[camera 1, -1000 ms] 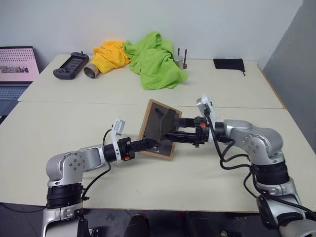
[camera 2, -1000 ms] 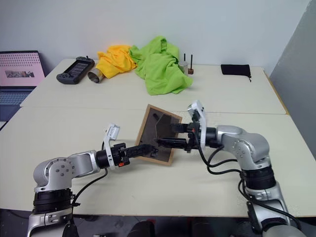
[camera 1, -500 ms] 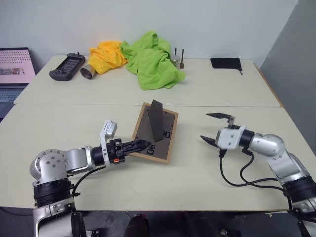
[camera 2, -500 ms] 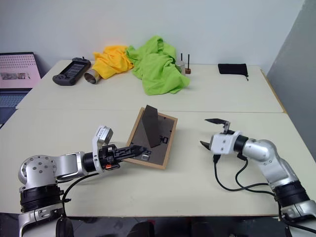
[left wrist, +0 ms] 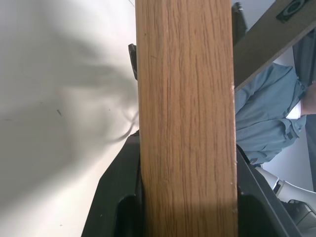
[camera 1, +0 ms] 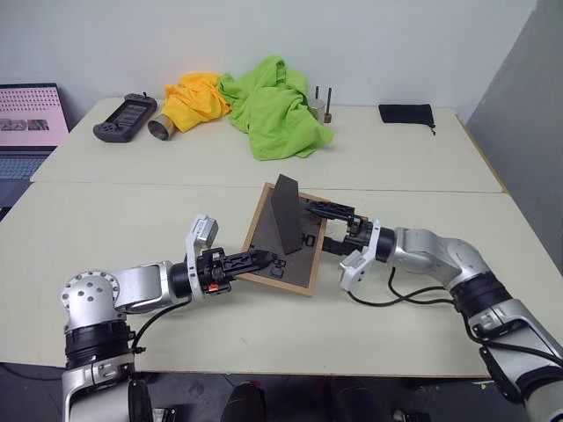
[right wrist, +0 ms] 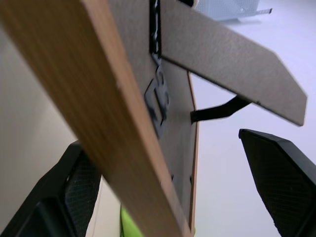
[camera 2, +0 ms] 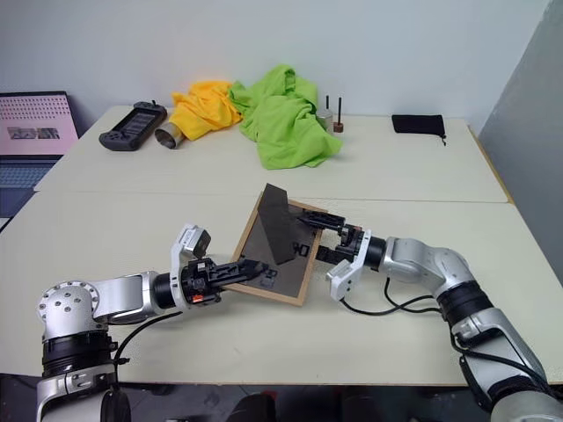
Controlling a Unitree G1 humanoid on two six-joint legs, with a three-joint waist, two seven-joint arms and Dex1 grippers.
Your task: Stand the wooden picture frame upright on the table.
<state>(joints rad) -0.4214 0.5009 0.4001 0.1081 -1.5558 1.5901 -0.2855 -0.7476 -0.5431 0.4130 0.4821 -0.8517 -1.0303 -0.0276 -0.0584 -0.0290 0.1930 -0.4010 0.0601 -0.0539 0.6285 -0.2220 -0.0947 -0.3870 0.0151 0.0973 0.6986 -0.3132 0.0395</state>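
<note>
- Near the front middle of the tabletop, the wooden picture frame is held tilted, dark back panel facing up and toward the camera, its fold-out stand swung out and jutting upward.
- Left gripper: its jaws are closed on the frame's lower rail; the left wrist view has the light wood rail pinched between both black fingers.
- Right gripper: its jaws stand wide and straddle the frame's far side edge. In the right wrist view one finger sits on each side of the wood with a gap on the stand side, so I judge it open around the edge and not yet clamped.
- Handling: the frame looks light and rigid, easily carried by one rail. The smooth wood could slip or pivot in a narrow pinch, so a grip square across the rail seems safest.
- The stand is a thin board on a small hinge, likely the weakest part; better to push it gently than to grip it.
- The front may be glazed; I cannot tell, so it should be set down softly.
- Best holds appear to be the two opposite wooden rails, leaving the stand free to meet the tabletop.
</note>
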